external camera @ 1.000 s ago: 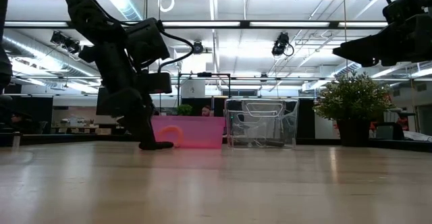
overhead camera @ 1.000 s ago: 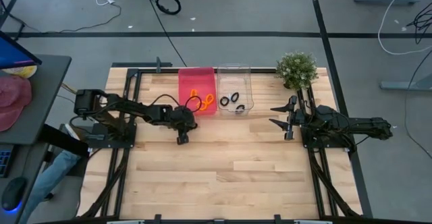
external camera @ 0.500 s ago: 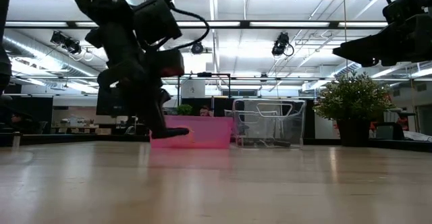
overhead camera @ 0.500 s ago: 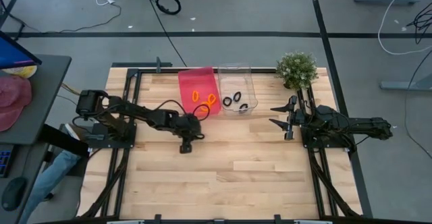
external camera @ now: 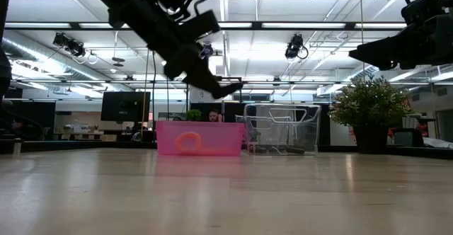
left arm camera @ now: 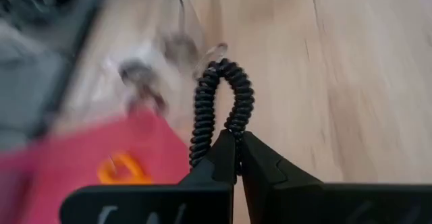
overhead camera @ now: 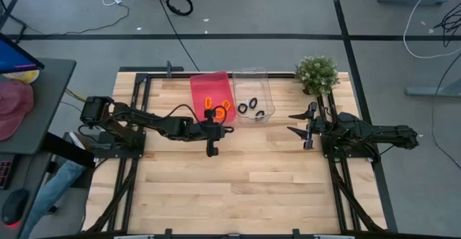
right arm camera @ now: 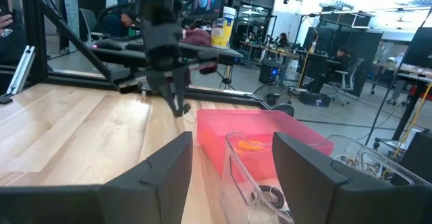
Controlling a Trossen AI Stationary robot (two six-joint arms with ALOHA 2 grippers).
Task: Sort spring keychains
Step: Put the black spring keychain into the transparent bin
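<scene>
My left gripper (overhead camera: 211,151) (external camera: 228,89) hangs raised above the table, just on the near side of the gap between the pink bin (overhead camera: 210,93) and the clear bin (overhead camera: 252,95). It is shut on a black spring keychain (left arm camera: 221,106). Three orange keychains (overhead camera: 217,104) lie in the pink bin; one orange keychain (left arm camera: 120,169) shows in the left wrist view. Three black keychains (overhead camera: 251,109) lie in the clear bin. My right gripper (overhead camera: 305,127) (right arm camera: 229,158) waits open at the table's right side. My left gripper pinches the black keychain between its two fingertips (left arm camera: 226,150), on one strand of the coiled loop near its end (left arm camera: 235,131). The other strand (left arm camera: 198,140) passes outside one finger. The loop sticks out beyond the fingertips, lifted clear of the table. The fingers slant downward.
A potted plant (overhead camera: 317,73) stands at the far right corner, just beyond my right arm. Both bins sit side by side at the far edge (external camera: 198,137) (external camera: 279,129). Bare wood (overhead camera: 245,181) stretches over the middle and near part of the table.
My left gripper has risen from the table top near the pink bin and swung toward the right, staying shut and carrying the black keychain up with it. Both bins have slid slightly to the right.
</scene>
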